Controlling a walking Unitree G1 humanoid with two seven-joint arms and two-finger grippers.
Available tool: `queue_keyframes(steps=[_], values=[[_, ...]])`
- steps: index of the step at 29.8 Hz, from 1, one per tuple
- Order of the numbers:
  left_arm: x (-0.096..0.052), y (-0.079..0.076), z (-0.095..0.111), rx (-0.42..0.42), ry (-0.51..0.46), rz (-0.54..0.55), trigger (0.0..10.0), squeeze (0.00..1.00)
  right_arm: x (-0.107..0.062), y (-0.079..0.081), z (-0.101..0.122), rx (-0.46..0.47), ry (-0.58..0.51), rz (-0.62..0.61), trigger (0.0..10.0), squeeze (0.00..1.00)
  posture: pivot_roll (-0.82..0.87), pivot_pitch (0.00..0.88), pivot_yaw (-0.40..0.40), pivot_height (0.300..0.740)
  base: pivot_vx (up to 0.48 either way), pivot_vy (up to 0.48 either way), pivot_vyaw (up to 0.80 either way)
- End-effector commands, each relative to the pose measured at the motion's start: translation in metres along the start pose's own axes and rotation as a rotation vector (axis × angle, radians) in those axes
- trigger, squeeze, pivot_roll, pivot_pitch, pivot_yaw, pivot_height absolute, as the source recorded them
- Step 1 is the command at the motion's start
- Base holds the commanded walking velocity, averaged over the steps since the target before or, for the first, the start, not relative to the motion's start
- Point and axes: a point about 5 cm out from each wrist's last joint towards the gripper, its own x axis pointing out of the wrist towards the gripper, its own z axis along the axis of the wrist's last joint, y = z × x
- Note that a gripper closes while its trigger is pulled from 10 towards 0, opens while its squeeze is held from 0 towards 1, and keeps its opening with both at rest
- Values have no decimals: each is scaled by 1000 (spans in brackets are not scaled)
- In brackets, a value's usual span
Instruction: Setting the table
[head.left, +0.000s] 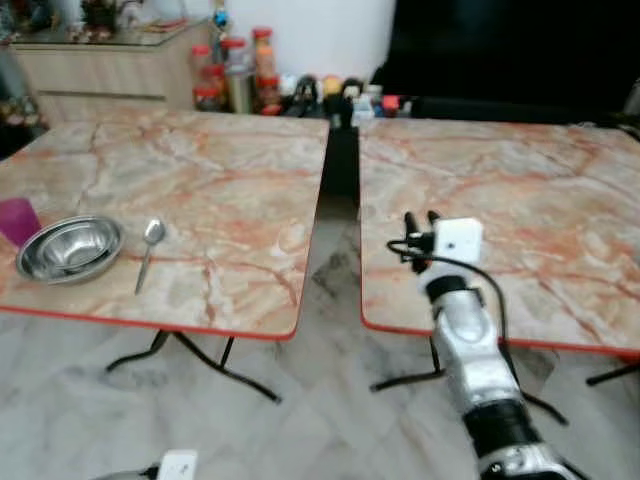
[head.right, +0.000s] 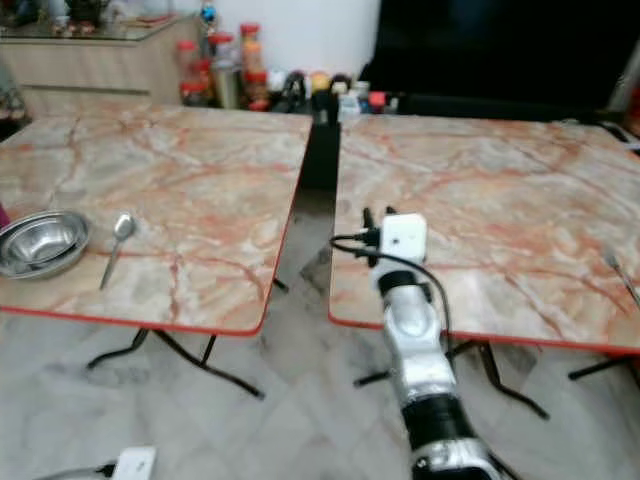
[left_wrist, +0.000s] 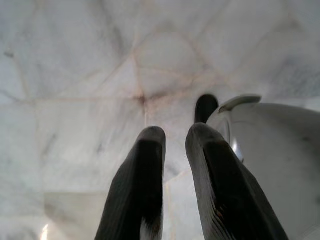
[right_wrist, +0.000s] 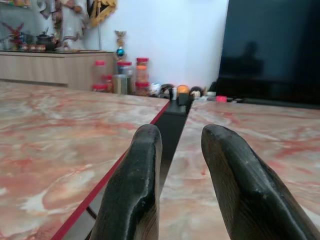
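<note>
A steel bowl sits near the front left corner of the left marble table. A spoon lies just to its right and a purple cup stands at its left. My right gripper hovers over the near left corner of the right table, fingers slightly open and empty, pointing towards the far wall. My left arm hangs low at the bottom left. Its gripper points down at the tiled floor with its fingers close together and nothing between them.
A dark gap separates the two tables, whose edges are red. Jars and bottles stand on a raised surface by the far wall, beside a wooden sideboard and a dark screen. A fork lies at the right table's right edge.
</note>
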Motion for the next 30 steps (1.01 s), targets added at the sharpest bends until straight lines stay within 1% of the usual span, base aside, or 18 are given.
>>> queue_keyframes(steps=[1,4,9,19,22,30], values=[[1,-9,6,10,-13,-30,10000,0,0,-20,0,5,10,-73,10000,0,55,0,-32,728,341,-334,0],[1,-9,6,10,-15,-32,10000,0,1,-22,-2,18,29,-95,10000,0,55,0,-32,728,299,-354,0],[1,-9,6,6,-18,-34,10000,0,1,-21,-1,10,28,-89,10000,0,55,0,-31,728,0,-389,-655],[1,-10,7,7,-18,-37,10000,0,0,-21,-2,-12,30,-97,10000,0,53,0,-30,728,0,-411,0],[1,-10,7,7,-19,-37,10000,0,0,-24,-3,-2,38,-112,10000,0,55,0,-30,728,0,-412,0],[1,-9,7,9,-17,-36,10000,0,0,-25,-3,-6,40,-117,10000,0,52,0,-29,728,0,-395,0]])
